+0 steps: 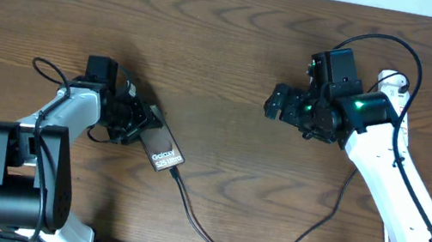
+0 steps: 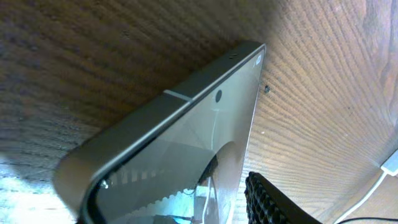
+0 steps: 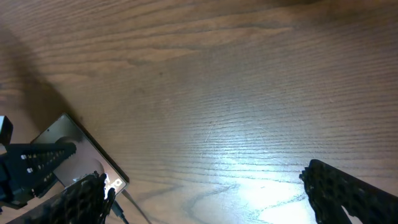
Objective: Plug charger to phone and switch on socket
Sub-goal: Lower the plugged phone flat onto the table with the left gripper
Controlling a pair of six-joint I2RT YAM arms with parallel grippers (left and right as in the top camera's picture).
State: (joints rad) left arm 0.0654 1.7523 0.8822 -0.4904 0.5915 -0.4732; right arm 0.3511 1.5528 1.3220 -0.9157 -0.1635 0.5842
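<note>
Left claw (image 1: 139,123): we see it clamped on the phone (image 1: 163,149)'s upper end.
Right claw (image 1: 274,102): spread wide, empty, well apart from the phone.
Charger (image 1: 206,237): black cable across the table (image 1: 229,36); its tip seems to meet the phone's lower end.

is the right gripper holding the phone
No, the right gripper is open over the table; the left gripper grips the phone.
</note>
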